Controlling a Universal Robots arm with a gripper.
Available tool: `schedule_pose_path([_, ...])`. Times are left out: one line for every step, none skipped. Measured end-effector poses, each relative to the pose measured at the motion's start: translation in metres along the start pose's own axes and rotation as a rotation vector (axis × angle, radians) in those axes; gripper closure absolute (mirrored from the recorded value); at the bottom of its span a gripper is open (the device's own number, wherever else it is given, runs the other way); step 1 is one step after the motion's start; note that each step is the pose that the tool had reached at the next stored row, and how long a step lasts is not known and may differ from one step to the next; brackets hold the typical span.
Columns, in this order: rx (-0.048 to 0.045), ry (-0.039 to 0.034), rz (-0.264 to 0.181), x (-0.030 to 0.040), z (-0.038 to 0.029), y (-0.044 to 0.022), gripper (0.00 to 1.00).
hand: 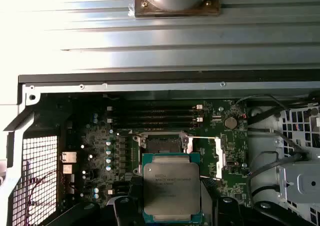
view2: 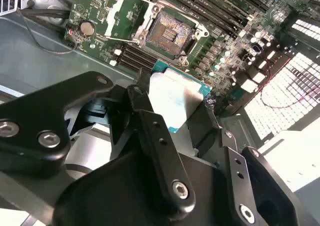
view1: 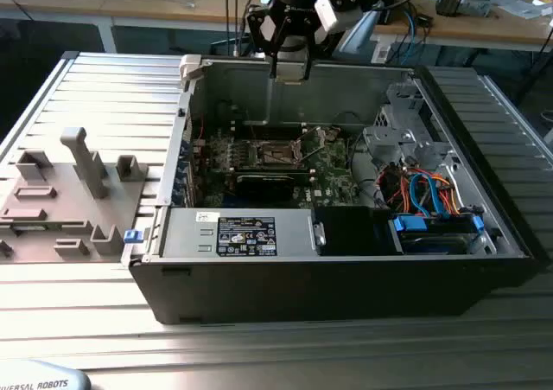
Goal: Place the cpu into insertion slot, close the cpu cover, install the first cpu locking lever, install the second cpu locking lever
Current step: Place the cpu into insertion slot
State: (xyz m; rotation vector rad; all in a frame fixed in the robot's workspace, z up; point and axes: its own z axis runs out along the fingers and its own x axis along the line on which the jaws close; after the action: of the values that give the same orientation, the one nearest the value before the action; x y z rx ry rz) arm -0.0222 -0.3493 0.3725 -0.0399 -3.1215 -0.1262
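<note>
The arm comes down from above the open computer case [view1: 259, 278], wrist pointing straight down, with the gripper [view1: 289, 61] hanging well above the green board [hand: 100, 136]. Its fingers are clamped on two edges of the cpu [hand: 171, 188], holding it flat. The bare insertion slot [hand: 160, 145] sits below the gripper, with the cpu cover [hand: 218, 158] flipped open right beside it.

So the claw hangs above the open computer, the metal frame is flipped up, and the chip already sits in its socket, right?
Not quite: the socket is empty. The second wrist view shows the gripper holding the cpu above it.
</note>
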Motion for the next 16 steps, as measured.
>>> schedule_pose_path([0.0001, 0.0, 0.0, 0.0, 0.0, 0.0, 0.46])
schedule_pose_path([0.0002, 0.0, 0.0, 0.0, 0.0, 0.0, 0.46])
schedule_pose_path([0.0002, 0.0, 0.0, 0.0002, 0.0, 0.0, 0.46])
schedule_pose_path([0.0003, 0.0, 0.0, 0.0003, 0.0, 0.0, 0.46])
schedule_pose_path([0.0002, 0.0, 0.0, 0.0008, 0.0025, -0.0002, 0.46])
schedule_pose_path([0.0002, 0.0, 0.0, 0.0008, 0.0054, -0.0004, 0.46])
schedule_pose_path([0.0002, 0.0, 0.0, 0.0008, 0.0055, -0.0004, 0.46])
schedule_pose_path([0.0002, 0.0, 0.0, 0.0008, 0.0056, -0.0005, 0.46])
schedule_pose_path([0.0002, 0.0, 0.0, 0.0008, 0.0058, -0.0005, 0.46])
schedule_pose_path([0.0002, 0.0, 0.0, 0.0008, 0.0059, -0.0005, 0.46])
schedule_pose_path([0.0002, 0.0, 0.0, 0.0008, 0.0092, -0.0008, 0.46])
schedule_pose_path([0.0003, 0.0, 0.0, 0.0007, 0.0117, -0.001, 0.46])
schedule_pose_path([0.0002, 0.0, 0.0, 0.0008, 0.0117, -0.001, 0.46])
schedule_pose_path([0.0002, 0.0, 0.0, 0.0008, 0.0118, -0.0011, 0.46])
schedule_pose_path([0.0002, 0.0, 0.0, 0.0007, 0.0119, -0.001, 0.46])
schedule_pose_path([0.0002, 0.0, 0.0, 0.0007, 0.0121, -0.0011, 0.46])
